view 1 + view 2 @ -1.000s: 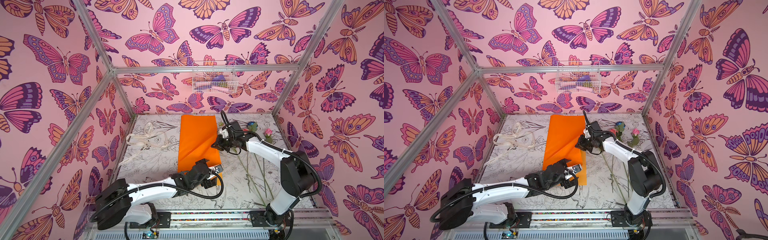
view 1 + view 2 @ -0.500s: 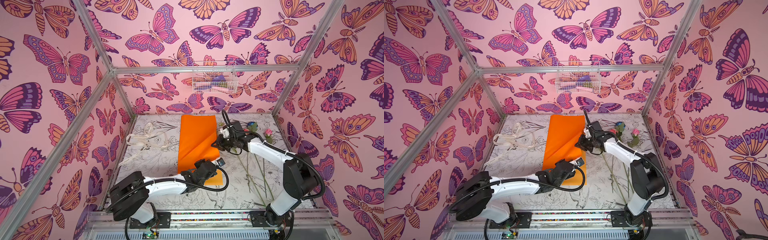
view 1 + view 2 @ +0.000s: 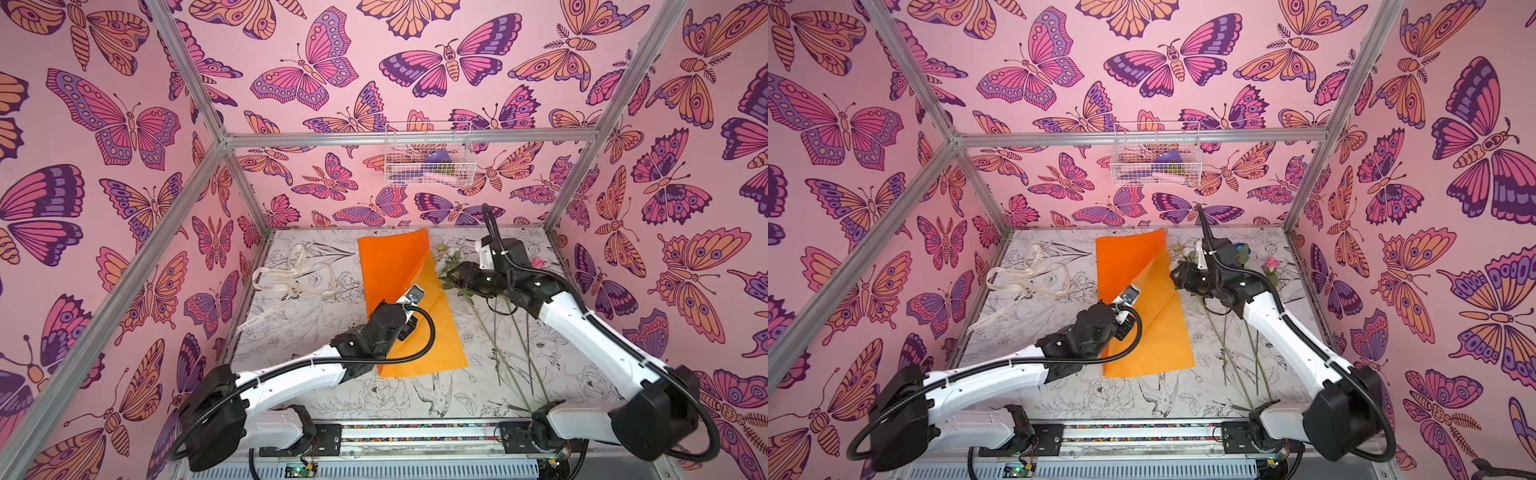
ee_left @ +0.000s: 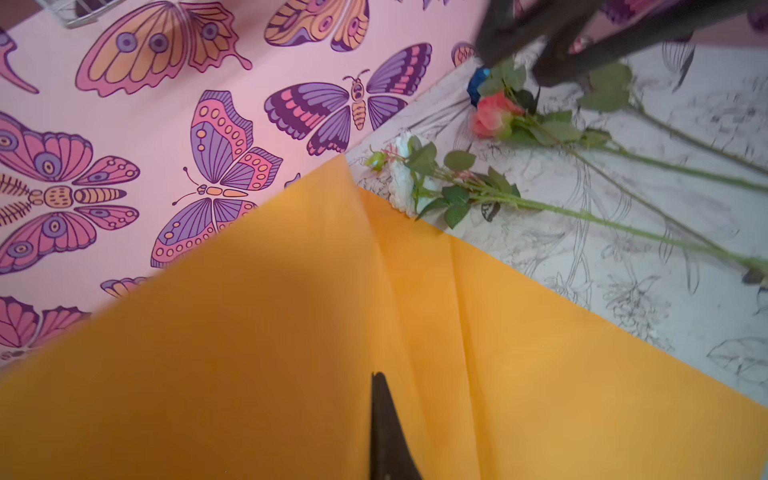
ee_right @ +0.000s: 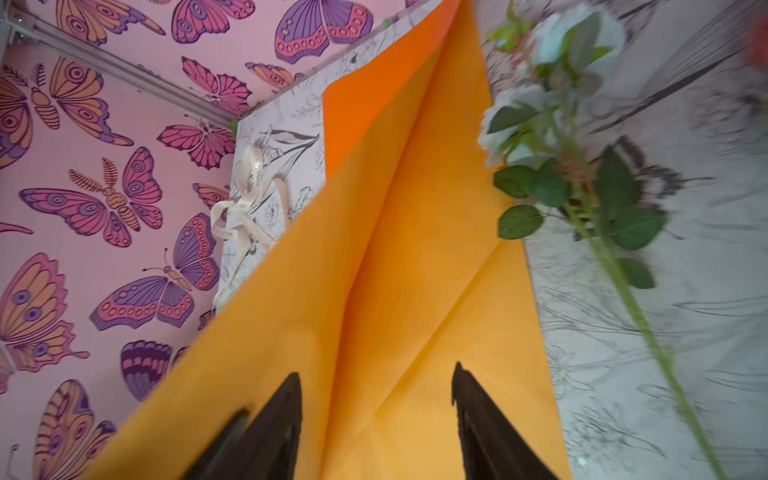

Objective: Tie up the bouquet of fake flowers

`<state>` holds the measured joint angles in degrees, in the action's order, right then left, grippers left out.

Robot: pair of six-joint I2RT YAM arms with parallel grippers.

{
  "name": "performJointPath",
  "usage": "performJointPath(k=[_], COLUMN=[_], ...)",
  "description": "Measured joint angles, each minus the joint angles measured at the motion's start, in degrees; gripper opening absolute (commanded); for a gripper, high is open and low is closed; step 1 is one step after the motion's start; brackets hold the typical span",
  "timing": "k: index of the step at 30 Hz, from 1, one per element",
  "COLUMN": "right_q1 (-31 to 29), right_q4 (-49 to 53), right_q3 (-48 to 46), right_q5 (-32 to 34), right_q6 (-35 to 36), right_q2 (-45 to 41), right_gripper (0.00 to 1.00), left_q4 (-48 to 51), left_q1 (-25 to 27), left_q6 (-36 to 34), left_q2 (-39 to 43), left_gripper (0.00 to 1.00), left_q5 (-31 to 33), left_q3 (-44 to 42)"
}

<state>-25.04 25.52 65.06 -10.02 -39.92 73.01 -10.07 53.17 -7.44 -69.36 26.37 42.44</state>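
Pink butterfly walls (image 3: 124,124) and aluminium frame bars (image 3: 311,138) enclose a white floral-sketch floor (image 3: 316,316).

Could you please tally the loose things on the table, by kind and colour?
White flower: 1
Pink flower: 2
Blue flower: 1
Orange paper: 1
Ribbon: 1
Total: 6

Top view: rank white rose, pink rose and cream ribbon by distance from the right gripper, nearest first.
1. white rose, right beside the right gripper, toward the back wall.
2. pink rose, farther right, near the side wall.
3. cream ribbon, far left, across the orange sheet.
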Motion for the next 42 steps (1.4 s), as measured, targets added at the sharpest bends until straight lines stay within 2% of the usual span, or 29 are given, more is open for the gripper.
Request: performJointPath(k=[5, 11, 17, 22, 28, 37, 42], right_q1=[-1.18, -9.92, -14.21, -16.2, -16.9, -17.03, -17.16], right_q4=[2.27, 3.06, 2.54, 0.98, -0.33, 1.42, 2.43], right_q3=[-3.19, -3.58, -1.44, 4.2, 8.2, 8.81, 7.89], right_q5=[8.0, 15.41, 17.38, 18.14, 18.49, 19.19, 18.93], right_q6=[2.91, 7.3, 11.45, 14.99, 18.21, 18.84, 16.46], right_q2=[-4.98, 1.25, 14.43, 26.56, 35.74, 39.69, 38.97], right_gripper=[0.55, 0.56, 0.55, 0.55, 0.53, 0.5, 0.48], left_q4=[1.31, 3.08, 3.37, 3.67, 3.69, 4.59, 7.67], left_q1=[-4.37, -8.02, -10.62, -12.41, -15.89, -22.62, -26.16], left_q6=[7.34, 15.63, 21.81, 25.75, 29.59, 31.87, 33.22], left_q2=[4.68, 8.15, 9.9, 11.21, 13.25, 16.48, 18.01], left_gripper=[0.0, 0.0, 0.0, 0.0, 0.0, 0.0, 0.0], left_q5=[-5.55, -10.51, -13.42, -14.84, -16.35, -16.7, -13.81], left_q3=[-2.12, -4.74, -6.73, -7.93, -10.14, -10.91, -10.95])
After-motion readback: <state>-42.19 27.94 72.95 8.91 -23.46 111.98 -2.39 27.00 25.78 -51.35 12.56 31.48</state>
